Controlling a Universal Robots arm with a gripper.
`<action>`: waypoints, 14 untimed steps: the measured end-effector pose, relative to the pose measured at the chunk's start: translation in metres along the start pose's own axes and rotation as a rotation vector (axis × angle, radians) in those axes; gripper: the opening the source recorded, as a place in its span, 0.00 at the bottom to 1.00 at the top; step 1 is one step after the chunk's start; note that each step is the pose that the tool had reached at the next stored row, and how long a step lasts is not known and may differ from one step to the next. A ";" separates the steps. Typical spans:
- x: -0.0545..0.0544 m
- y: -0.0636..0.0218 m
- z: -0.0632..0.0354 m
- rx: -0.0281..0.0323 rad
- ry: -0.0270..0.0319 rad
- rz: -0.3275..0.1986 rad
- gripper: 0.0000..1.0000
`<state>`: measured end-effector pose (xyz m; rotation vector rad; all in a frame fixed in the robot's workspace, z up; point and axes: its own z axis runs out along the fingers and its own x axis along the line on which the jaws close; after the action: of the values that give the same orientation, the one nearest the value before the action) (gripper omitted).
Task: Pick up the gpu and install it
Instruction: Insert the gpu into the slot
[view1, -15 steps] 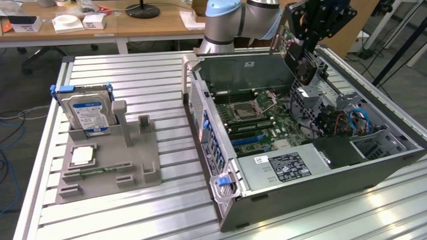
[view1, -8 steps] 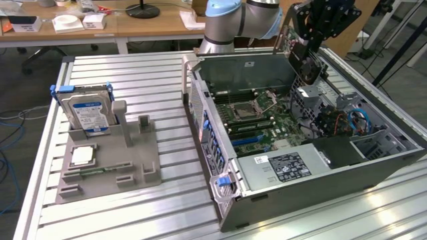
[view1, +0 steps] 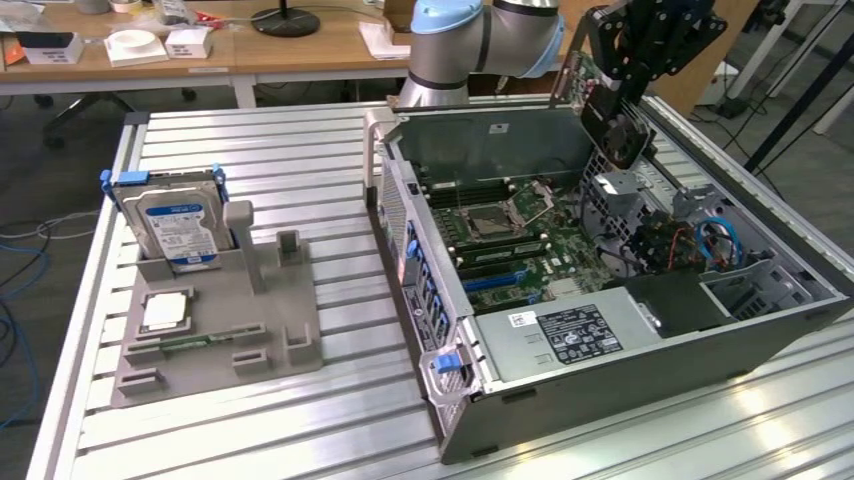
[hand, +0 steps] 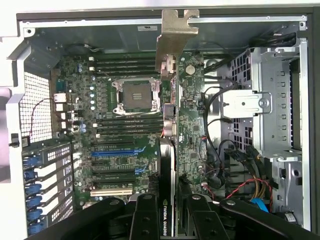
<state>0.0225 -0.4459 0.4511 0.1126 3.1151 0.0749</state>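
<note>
I am holding the gpu (view1: 607, 120) (hand: 167, 170) with my tool (view1: 638, 60) (hand: 170, 212) clamped on it, one finger pressing each face of the card. The card is hanging upright over the motherboard (view1: 534, 250) (hand: 195, 125) inside the open computer case (view1: 641, 370) (hand: 100, 30), apart from the board, with its silver bracket (hand: 175, 35) reaching toward one case wall. In the wrist view it is lying across the blue slots (hand: 117, 151), not along them. So, as I am judging it, doing this step well is depending on orientation. The card's lower edge should be running along a slot, the bracket facing the perforated rear panel (view1: 394, 210) (hand: 35, 110), and the card staying vertical. I am also minding the loose cables (hand: 215, 150) beside it.
</note>
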 end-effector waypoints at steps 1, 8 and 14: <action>0.000 0.0000 0.0000 0.0000 0.0001 0.000 0.26; 0.000 0.0000 0.0000 0.0000 0.0001 -0.001 0.26; 0.000 0.0000 0.0000 -0.0003 0.0008 -0.017 0.26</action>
<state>0.0225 -0.4459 0.4511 0.0858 3.1164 0.0751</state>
